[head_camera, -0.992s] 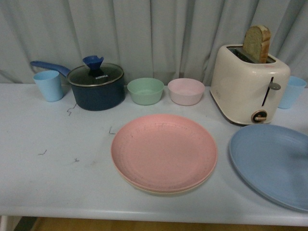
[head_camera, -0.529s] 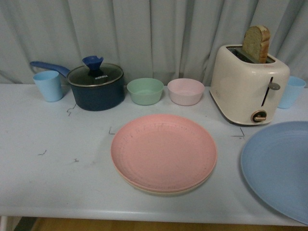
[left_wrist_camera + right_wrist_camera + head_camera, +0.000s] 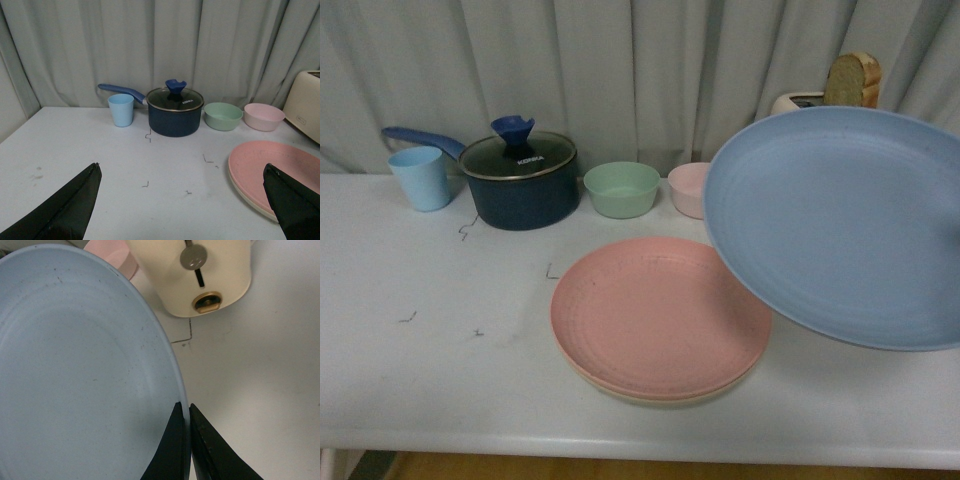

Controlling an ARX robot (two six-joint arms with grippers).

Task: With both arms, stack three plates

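The blue plate (image 3: 840,225) hangs tilted in the air at the right, its lower edge over the right rim of the pink plate (image 3: 660,315). Under the pink plate lies the beige plate (image 3: 650,397), only its rim showing. My right gripper (image 3: 187,407) is shut on the blue plate (image 3: 75,375), pinching its rim; that arm is out of the front view. My left gripper (image 3: 182,167) is open above the table, both finger tips well above the pink plate (image 3: 272,167) and the beige rim (image 3: 250,202).
Along the back stand a light blue cup (image 3: 420,177), a dark lidded saucepan (image 3: 518,180), a mint bowl (image 3: 622,188) and a pink bowl (image 3: 688,187). The toaster (image 3: 200,272) with bread (image 3: 852,80) is mostly hidden behind the blue plate. The table's front edge (image 3: 620,445) is near.
The blue plate has risen off the table at the right and swung left and up, tilting, now covering the toaster and overhanging the pink plate.
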